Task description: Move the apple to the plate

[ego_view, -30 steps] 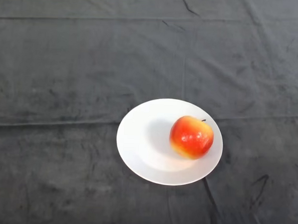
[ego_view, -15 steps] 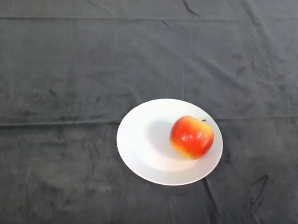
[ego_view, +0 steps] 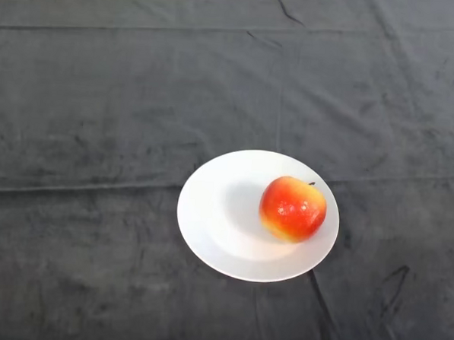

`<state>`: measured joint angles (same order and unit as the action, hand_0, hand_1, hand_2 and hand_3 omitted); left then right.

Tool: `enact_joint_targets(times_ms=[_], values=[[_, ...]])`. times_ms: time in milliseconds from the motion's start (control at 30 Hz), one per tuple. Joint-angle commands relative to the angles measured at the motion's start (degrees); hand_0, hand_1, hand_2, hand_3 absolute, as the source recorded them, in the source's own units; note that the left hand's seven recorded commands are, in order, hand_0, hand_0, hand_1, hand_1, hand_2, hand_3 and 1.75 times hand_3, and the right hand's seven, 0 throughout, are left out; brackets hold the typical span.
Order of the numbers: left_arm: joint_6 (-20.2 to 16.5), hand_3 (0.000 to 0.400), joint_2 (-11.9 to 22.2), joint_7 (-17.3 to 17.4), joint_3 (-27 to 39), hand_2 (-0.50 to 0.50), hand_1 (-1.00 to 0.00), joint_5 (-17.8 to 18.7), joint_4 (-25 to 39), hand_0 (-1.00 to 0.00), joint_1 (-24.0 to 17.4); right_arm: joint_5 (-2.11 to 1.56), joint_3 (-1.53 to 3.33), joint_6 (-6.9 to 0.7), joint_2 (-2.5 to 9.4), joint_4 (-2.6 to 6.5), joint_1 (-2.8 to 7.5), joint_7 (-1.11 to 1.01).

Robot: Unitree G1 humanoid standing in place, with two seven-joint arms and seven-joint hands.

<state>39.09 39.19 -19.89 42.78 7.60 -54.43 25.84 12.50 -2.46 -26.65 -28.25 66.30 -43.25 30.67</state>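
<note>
- One apple (ego_view: 292,209) in view, lying on a white plate (ego_view: 213,215), a little below and right of the frame's centre.
- Apple sits on the right half of the plate, inside the rim, nearer the right edge than the left.
- Skin: red-orange over most of the body, shading to yellow along the top and at the lower left flank.
- Small bright glints on the red face, near its middle.
- Short dark stem shows at the upper right of the fruit, pointing up and to the right.
- Shape round, somewhat wider than tall from this angle; no cuts or bruises that can be made out.
- Soft shadow falls on the plate to the left of the apple.
- Plate is round, plain white, shallow, lying flat.
- Surface (ego_view: 100,118) is covered by a dark grey cloth with long creases running across the frame, one passing just behind the plate.
- Pale strip along the top left edge of the frame, beyond the cloth.
- Hand: no part of it or the arm appears, so its state cannot be told.
</note>
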Motion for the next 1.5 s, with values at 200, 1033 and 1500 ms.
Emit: enact_joint_targets(times_ms=[200, 1033, 1500], values=[[1.61, 0.000, 5.28, 0.35, -2.17, 0.00, 0.00, -0.32, -2.63, 0.00, 2.54, 0.11, 0.07, 0.01, -0.42, 2.30, 0.29, 0.29], [2.24, 0.000, 5.52, -0.07, -3.81, 0.00, 0.00, 0.06, -3.49, 0.00, 2.61, 0.06, 0.11, 0.08, -0.43, 2.43, 0.23, 0.33], [2.20, 0.000, 5.56, -0.18, -4.48, 0.00, 0.00, 0.41, -3.45, 0.00, 2.50, 0.04, 0.14, 0.10, -0.44, 2.46, 0.22, 0.34]])
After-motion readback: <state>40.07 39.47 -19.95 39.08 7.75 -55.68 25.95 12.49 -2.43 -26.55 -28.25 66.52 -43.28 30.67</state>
